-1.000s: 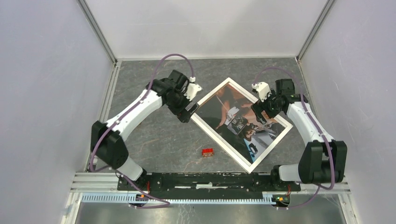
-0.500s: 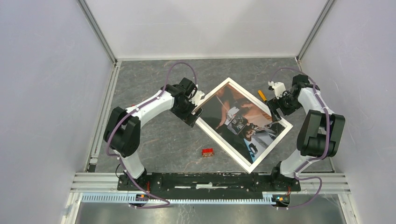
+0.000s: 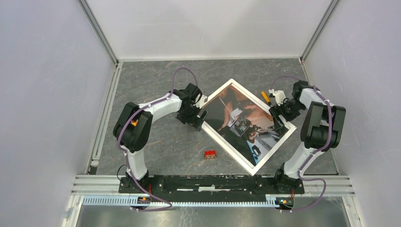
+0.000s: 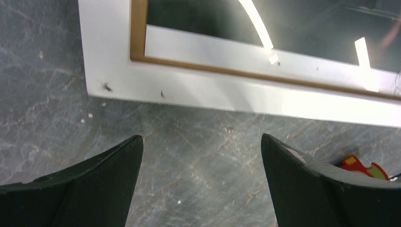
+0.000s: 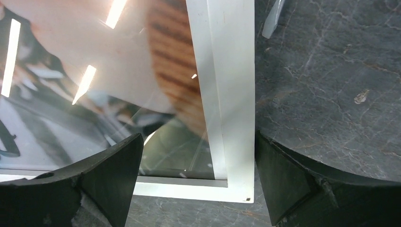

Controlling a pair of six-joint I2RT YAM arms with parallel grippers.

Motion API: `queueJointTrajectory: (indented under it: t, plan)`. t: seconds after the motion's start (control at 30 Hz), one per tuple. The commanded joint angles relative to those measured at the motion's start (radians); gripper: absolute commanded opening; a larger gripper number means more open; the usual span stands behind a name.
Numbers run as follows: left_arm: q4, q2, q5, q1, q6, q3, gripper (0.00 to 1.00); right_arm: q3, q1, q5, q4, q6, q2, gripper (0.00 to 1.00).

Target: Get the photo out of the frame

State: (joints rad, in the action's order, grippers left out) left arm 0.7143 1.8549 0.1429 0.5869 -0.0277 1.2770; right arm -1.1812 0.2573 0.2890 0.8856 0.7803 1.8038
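The frame [image 3: 224, 145] lies flat on the table, turned like a diamond, white border up. The photo [image 3: 241, 116] of people shows inside it behind glossy glass. My left gripper [image 3: 196, 116] stands open just off the frame's left corner. In the left wrist view the white border [image 4: 213, 94] lies beyond the open left gripper [image 4: 201, 137], with only bare table between the fingers. My right gripper [image 3: 280, 113] stands open at the frame's right corner. In the right wrist view the right gripper [image 5: 198, 135] straddles that corner of the frame [image 5: 231, 118], over the photo [image 5: 94, 71].
A small red object [image 3: 210, 153] lies on the table near the frame's lower left edge, also seen as a red object [image 4: 361, 165] by the right finger in the left wrist view. A small orange-handled item [image 3: 265, 97] lies beside the frame's upper right edge. Grey walls enclose the table.
Both arms have folded in and come down. The right gripper moved off the photo to the frame's right corner; the left settled at the left corner. The frame has not moved.
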Motion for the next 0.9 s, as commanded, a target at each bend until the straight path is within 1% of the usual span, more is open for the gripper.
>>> queueJointTrajectory:
  t: [0.0,0.1,0.23,0.57,0.7,0.87]
  plan:
    - [-0.071,0.051,0.019,-0.004,-0.066,0.071,1.00,-0.012,0.004,0.066,0.096,0.023,0.019,0.91]
    - [-0.073,0.082,0.013,-0.010,-0.076,0.107,1.00,0.016,0.004,0.099,0.111,0.025,0.009,0.91]
    - [-0.073,0.122,0.046,-0.029,-0.094,0.156,1.00,0.050,0.005,0.119,0.122,0.034,-0.012,0.90]
    - [-0.053,0.206,0.024,-0.040,-0.075,0.275,1.00,0.135,0.002,0.165,0.203,0.144,-0.058,0.89]
    - [-0.039,0.240,0.030,-0.047,-0.068,0.315,1.00,0.166,-0.017,0.191,0.232,0.182,-0.068,0.89]
    - [-0.019,0.270,0.033,-0.046,-0.051,0.362,1.00,0.204,-0.070,0.207,0.263,0.232,-0.077,0.89]
